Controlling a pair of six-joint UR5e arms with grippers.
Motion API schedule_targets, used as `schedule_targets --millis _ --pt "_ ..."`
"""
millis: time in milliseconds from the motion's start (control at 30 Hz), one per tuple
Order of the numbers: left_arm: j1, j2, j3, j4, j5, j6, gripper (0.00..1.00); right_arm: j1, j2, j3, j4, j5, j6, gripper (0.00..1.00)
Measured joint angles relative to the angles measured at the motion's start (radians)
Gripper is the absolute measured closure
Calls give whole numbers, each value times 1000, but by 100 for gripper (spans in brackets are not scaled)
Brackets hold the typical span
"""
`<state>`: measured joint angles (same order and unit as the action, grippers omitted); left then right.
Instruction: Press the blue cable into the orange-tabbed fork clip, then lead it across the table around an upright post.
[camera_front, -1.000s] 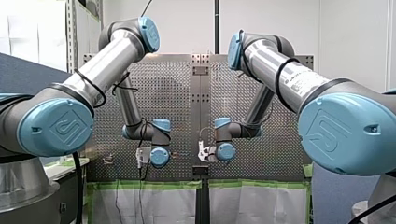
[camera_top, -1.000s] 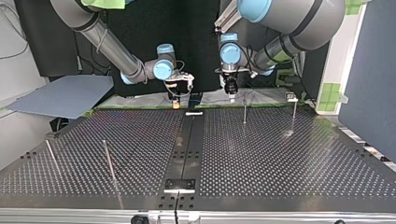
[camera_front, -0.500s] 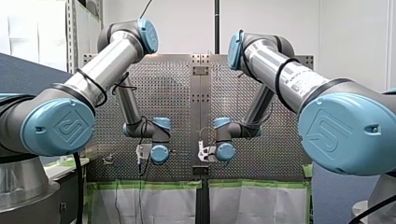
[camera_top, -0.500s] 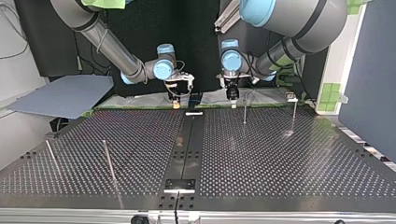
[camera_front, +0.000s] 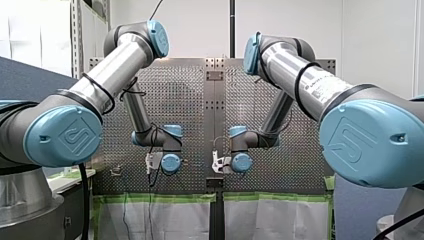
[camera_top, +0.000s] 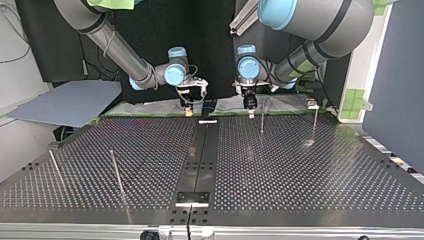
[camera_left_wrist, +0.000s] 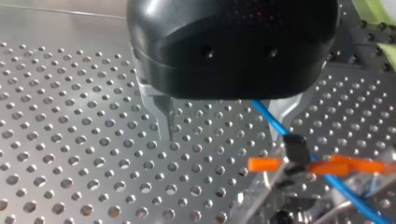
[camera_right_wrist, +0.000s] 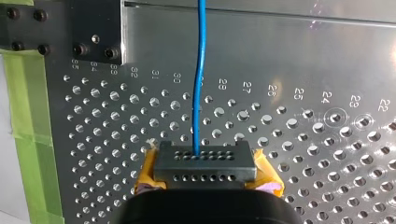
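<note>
- perforated table (camera_top: 300, 170); both arms work low at its far edge in the top view
- my left gripper (camera_left_wrist: 227, 135); metal fingers spread wide, holding nothing, just above the holes
- my right gripper (camera_right_wrist: 205, 163); yellow pads closed on a black perforated block; the blue cable (camera_right_wrist: 200, 84) runs straight ahead out of it
- upright post (camera_top: 262, 119); near my left gripper
- orange-tabbed fork clip (camera_left_wrist: 268, 164); just beside one left finger; the blue cable crosses it between the tabs

The left gripper (camera_left_wrist: 227, 135) points straight down with its wrist vertical and its metal fingers (camera_left_wrist: 166, 122) spread apart. It stands just to the top view's right of the table's centre strip (camera_top: 200, 150). The right gripper (camera_right_wrist: 205, 163) hangs just left of that strip, yellow pads (camera_right_wrist: 148, 170) closed on the black perforated block that the blue cable (camera_right_wrist: 200, 70) runs out of.
</note>
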<state>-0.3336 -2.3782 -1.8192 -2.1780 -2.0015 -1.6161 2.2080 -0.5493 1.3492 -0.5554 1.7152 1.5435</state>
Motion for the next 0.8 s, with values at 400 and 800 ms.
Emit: schedule_targets --millis 400,800 --pt "0 0 1 37 -1 9 0 -1 0 0 0 0 0 100" --pt "0 0 0 70 -1 12 80 -1 0 0 -1 0 0 100"
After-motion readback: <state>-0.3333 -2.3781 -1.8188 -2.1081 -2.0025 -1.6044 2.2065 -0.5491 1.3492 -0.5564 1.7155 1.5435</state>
